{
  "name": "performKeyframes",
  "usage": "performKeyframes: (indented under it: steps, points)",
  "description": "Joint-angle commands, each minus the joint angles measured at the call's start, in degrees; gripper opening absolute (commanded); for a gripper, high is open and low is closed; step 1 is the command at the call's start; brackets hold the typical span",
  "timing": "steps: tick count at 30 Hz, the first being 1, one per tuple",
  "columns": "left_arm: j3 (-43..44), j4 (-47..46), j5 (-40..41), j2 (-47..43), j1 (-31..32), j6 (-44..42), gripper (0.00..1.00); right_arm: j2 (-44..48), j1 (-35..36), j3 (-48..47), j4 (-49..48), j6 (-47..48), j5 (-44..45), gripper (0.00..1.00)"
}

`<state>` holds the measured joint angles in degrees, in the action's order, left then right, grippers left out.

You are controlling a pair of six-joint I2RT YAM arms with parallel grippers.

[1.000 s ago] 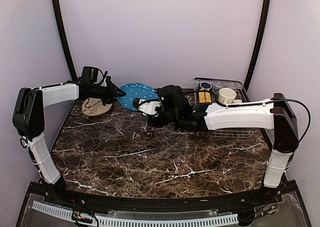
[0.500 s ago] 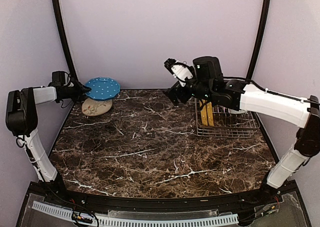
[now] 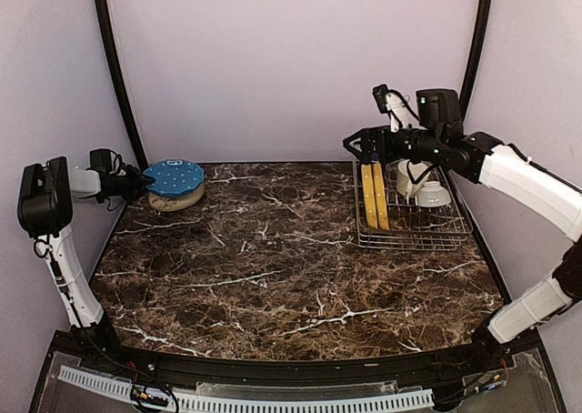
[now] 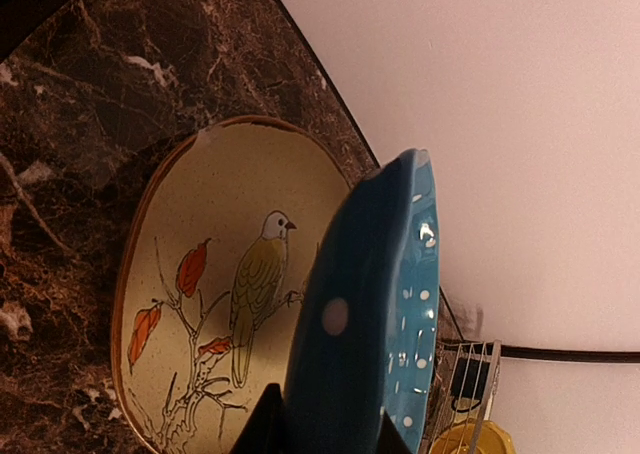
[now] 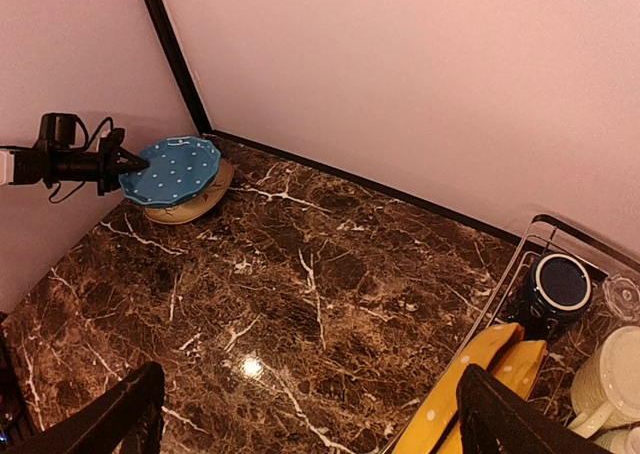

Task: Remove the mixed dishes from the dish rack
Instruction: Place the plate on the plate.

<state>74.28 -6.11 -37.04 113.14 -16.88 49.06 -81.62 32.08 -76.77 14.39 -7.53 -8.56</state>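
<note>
- The left hand (image 3: pixel 143 181) is pinching the rim of the blue dotted plate (image 3: pixel 175 176), one finger on each face. The plate is reaching straight out beyond its fingertips.
- The bird plate (image 4: pixel 210 294), cream with a painted bird and red leaves, is lying on the worktop (image 3: pixel 273 267) just under and ahead of that hand, beneath the blue one.
- From the left wrist the blue dotted plate is tilting, with a gap open along one side. Whether its far edge is touching the bird plate I cannot tell.
- The step in hand looks to be stacking the blue plate on the bird plate.
- Doing it well probably means levelling the plate first. It should then be resting all round before the fingers part.
- One finger is sitting between the two plates, so the release calls for a small spread. The hand would then draw straight back along its own line; lifting could tip the plate.
- Glaze on glaze is likely to slide, so any sideways nudge on letting go could push the top plate off centre.
- The right hand (image 3: pixel 361 146) is spread wide and holding nothing, hovering above the dish rack (image 3: pixel 414 242).
- The yellow plates (image 3: pixel 374 195) are standing on edge right below its fingertips. The dark navy mug (image 5: pixel 555 284) and cream mug (image 5: pixel 610 374) are waiting further off, past its right finger.
- Those upright plates look like the easiest next pick, gripped by the top rim and lifted straight up clear of the dividers.
</note>
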Motion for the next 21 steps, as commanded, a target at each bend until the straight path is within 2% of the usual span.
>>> performKeyframes:
  steps: [1, 18, 21]
  points:
    - [0.85, -6.65, -4.14, -0.51, -0.35, -0.33, 0.01, 3.46, -1.49, 2.05, -0.78, -3.98, -4.80, 0.99]
    - [6.37, 2.91, -0.65, 5.77, -0.40, -7.28, 0.05, 7.64, -5.45, 6.98, -2.24, -5.77, -6.34, 0.99]
    - [7.77, 5.32, 0.46, 6.59, -0.39, -8.57, 0.09, 7.48, -5.94, 6.86, -2.20, -6.07, -6.96, 0.99]
